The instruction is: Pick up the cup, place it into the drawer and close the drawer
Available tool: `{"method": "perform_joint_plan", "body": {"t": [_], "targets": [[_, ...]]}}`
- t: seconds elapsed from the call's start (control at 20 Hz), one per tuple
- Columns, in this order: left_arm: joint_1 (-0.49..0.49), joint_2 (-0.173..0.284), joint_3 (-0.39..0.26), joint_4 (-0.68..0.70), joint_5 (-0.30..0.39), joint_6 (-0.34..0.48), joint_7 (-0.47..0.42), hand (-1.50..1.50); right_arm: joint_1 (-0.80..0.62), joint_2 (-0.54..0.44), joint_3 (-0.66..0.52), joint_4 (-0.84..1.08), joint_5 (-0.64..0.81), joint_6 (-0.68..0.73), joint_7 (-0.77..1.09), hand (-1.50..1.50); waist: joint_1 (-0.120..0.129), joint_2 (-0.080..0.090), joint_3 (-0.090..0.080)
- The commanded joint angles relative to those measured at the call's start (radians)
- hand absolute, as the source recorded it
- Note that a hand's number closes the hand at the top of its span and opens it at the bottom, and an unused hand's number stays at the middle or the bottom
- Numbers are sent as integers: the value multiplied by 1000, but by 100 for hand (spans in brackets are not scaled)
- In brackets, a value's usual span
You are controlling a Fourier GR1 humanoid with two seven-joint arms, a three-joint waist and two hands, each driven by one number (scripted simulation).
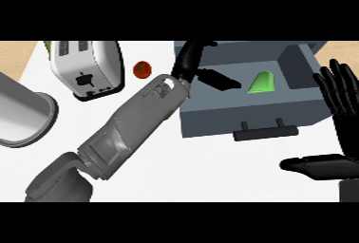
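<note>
The green cup (263, 81) lies on its side inside the open grey drawer (210, 124), towards its middle right. My left hand (191, 58) reaches over the drawer's left wall, its fingers (216, 79) stretched out inside the drawer just left of the cup and not touching it. The hand is open and holds nothing. My right hand (341, 102) rests open at the right edge, fingers up, beside the drawer's right end. The drawer's black handle (265, 133) faces me on the front wall.
A silver toaster (88, 66) stands at the back left with a red tomato (142, 69) to its right. A large metal pot (21, 114) sits at the left edge. White counter (210, 166) spreads in front of the drawer.
</note>
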Motion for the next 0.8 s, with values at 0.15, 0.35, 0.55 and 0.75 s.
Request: {"method": "perform_joint_plan", "body": {"t": [0.15, 0.35, 0.55, 0.75], "targets": [[21, 0, -41, -72, 52, 82, -105, -150, 0, 24, -3, 21, -117, 59, -13, -150, 5, -1, 0], [9, 0, 7, -82, 101, 63, -142, -150, 21, -30, -34, -28, -257, 158, 44, 150, 18, -8, -1], [-52, 0, 70, -94, 123, 44, -123, -150, 12, -59, 0, -75, -184, 152, 67, 150, 59, -14, -1], [-10, 41, 100, -141, 120, 26, -113, -150, 92, -147, 2, -153, -98, 222, 59, 150, 80, -22, -2]]}}
